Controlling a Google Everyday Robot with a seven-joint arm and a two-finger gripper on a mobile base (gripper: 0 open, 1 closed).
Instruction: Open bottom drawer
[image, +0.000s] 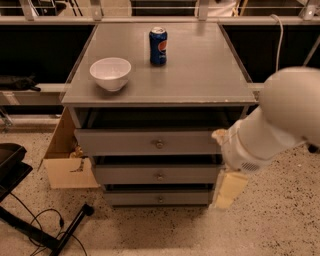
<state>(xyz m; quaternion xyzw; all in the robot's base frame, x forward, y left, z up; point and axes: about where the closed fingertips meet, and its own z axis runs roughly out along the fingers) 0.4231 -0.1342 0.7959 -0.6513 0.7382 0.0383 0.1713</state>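
The grey cabinet (200, 70) has three drawers. The bottom drawer (135, 198) is the lowest and narrowest, with a flat grey front and a small round metal knob (160, 199); it looks closed. My white arm (280, 115) comes in from the right, large and close to the camera. My cream-coloured gripper (227, 190) hangs down at the cabinet's right front corner, level with the middle and bottom drawers and to the right of the bottom drawer's knob. It does not touch the knob.
A white bowl (110, 73) and a blue soda can (158, 46) stand on the cabinet top. An open cardboard box (65, 162) sits at the cabinet's left. A black stand base and cables (45, 232) lie on the speckled floor at lower left.
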